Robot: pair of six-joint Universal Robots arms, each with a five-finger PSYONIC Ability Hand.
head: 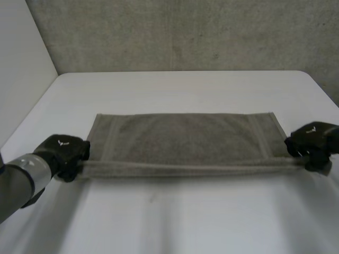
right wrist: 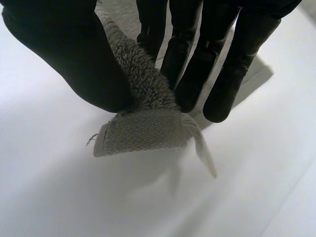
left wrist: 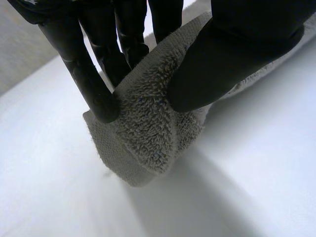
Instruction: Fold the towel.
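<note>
Towel point(head: 185, 138) lies spread on the table point(head: 175, 217) (grey terry, long side across), its near edge drawn into a taut ridge between the hands. Left hand point(head: 66, 151), at nine o'clock of the cloth, pinches the near left corner between thumb and fingers; right hand point(head: 312, 140), at three o'clock, is clamped the same way on the near right corner.

- Left hand point(head: 66, 151): black, blocky back bearing a small white mark
- Right hand point(head: 312, 138): black too, with the same white mark on its back
- Left arm point(head: 16, 182): dark grey, with a paler silver-grey band at the wrist
- Left fingers point(left wrist: 91, 84): slim, smooth, glossy black, with rounded tips
- Left thumb point(left wrist: 217, 64): much broader, duller black, blunt
- Right fingers point(right wrist: 237, 69) and right thumb point(right wrist: 74, 59): alike
</note>
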